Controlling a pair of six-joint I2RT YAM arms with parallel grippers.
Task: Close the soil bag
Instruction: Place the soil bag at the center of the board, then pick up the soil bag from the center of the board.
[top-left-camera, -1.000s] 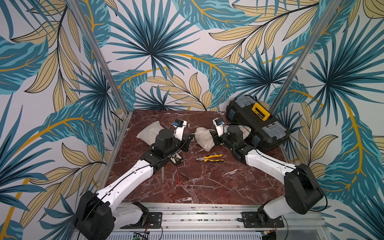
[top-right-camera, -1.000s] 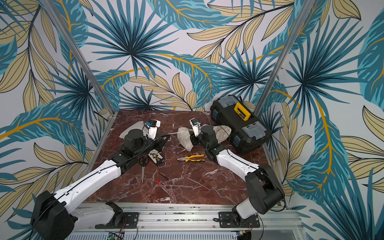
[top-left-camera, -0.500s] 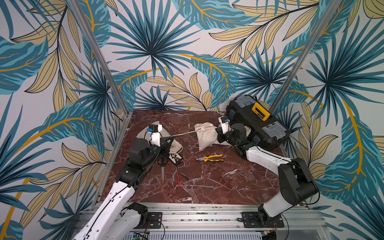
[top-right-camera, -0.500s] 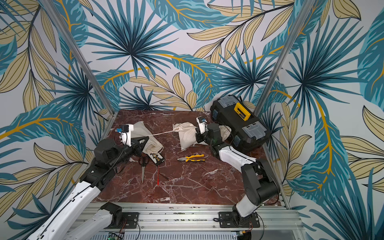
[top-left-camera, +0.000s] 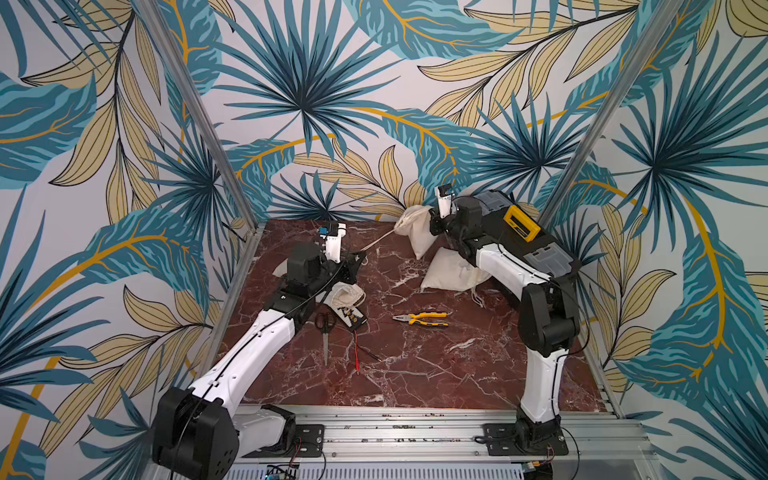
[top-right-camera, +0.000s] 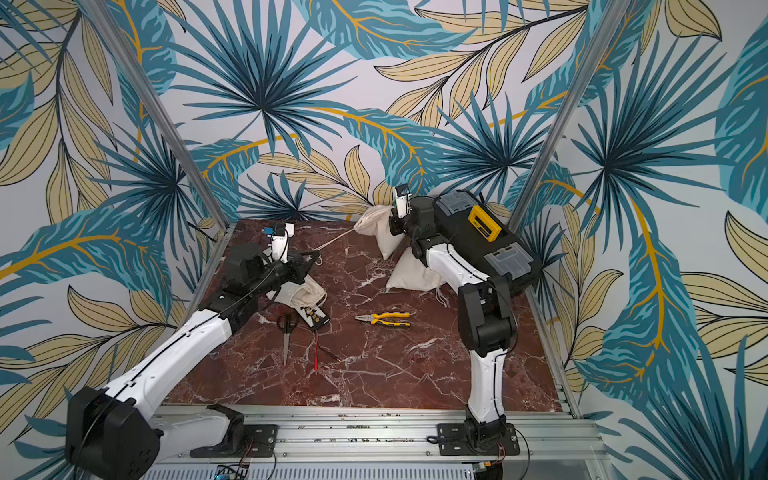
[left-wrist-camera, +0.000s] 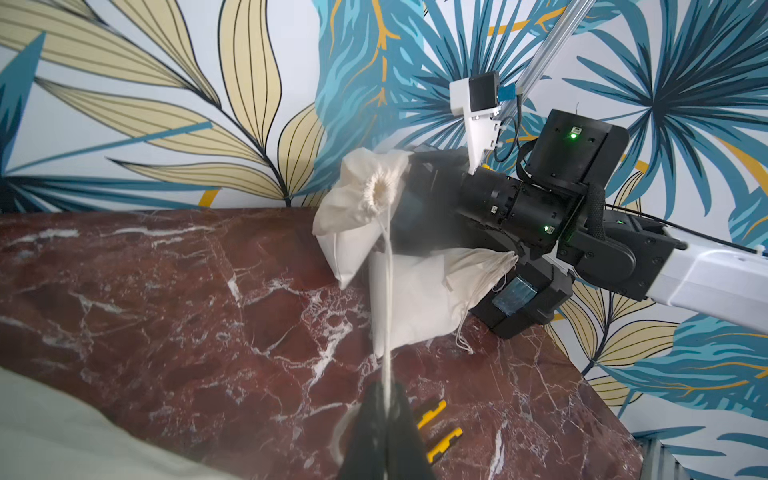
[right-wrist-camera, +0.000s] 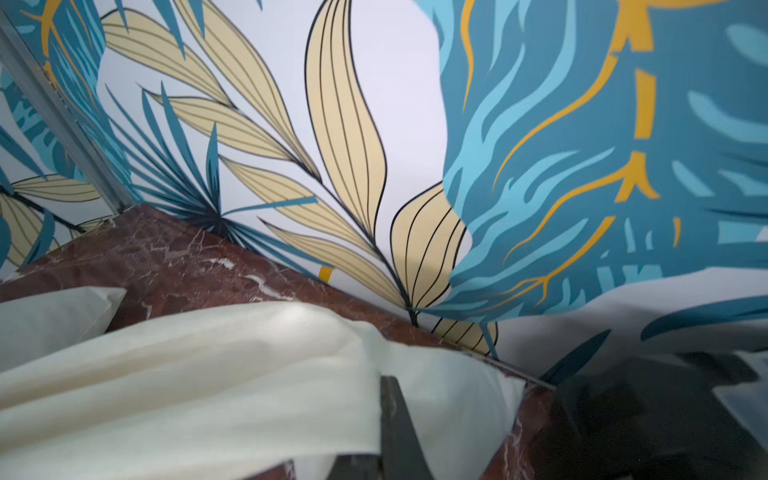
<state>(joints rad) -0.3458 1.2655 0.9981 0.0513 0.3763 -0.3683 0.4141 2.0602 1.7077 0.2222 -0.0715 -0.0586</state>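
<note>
Bag is held up at the far edge of the surface, toward its far right corner, just beside the toolbox. I cannot tell whether its lower corner rests on anything. The right gripper is clamped on the bag's cloth behind the mouth. The left gripper is clamped on the cord, which runs taut from the mouth.

The mouth is puckered to a small ring, in my judgement not quite shut.

Risks:
- The cord is thin and could slip through the left jaws under more pull.
- The right hold is on loose cloth only. If it slides, the bag would be dragged toward the left arm rather than cinched.
- A hard tug could tip soil out.

The surface is red-brown marble with white veins. A second bag lies below the right arm, and scissors and pliers lie mid-surface. The walls carry a palm-leaf print.
</note>
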